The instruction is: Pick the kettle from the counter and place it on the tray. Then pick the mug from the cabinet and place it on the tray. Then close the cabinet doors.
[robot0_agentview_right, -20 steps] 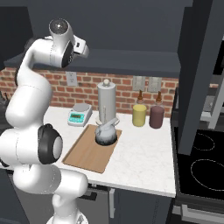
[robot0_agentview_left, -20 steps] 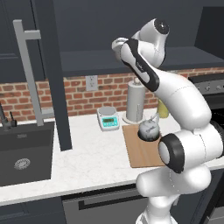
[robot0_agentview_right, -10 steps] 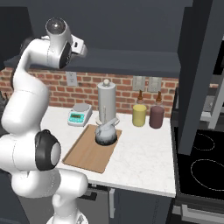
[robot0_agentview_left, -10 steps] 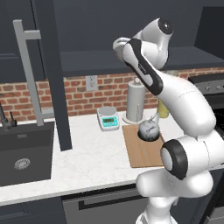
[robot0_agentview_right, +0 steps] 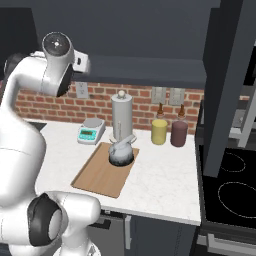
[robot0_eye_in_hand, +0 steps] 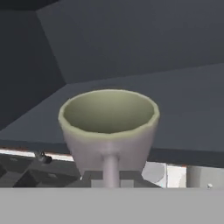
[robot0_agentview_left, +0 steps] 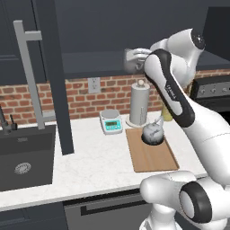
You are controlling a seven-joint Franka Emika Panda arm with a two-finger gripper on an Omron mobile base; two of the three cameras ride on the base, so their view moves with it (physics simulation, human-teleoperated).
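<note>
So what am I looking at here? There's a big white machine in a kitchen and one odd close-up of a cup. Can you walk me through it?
The white machine is a robot arm on a base that can drive. Two pictures come from cameras on that base, behind the arm to its left and right. The close-up comes from a camera on its hand.

On the white counter lies a wooden tray with a small metal kettle standing on it. Behind are a tall grey cylinder, a small scale, and yellow and maroon canisters.

The gripper is up at the open wall cabinet, closed on the handle of a greyish-green mug.
</note>
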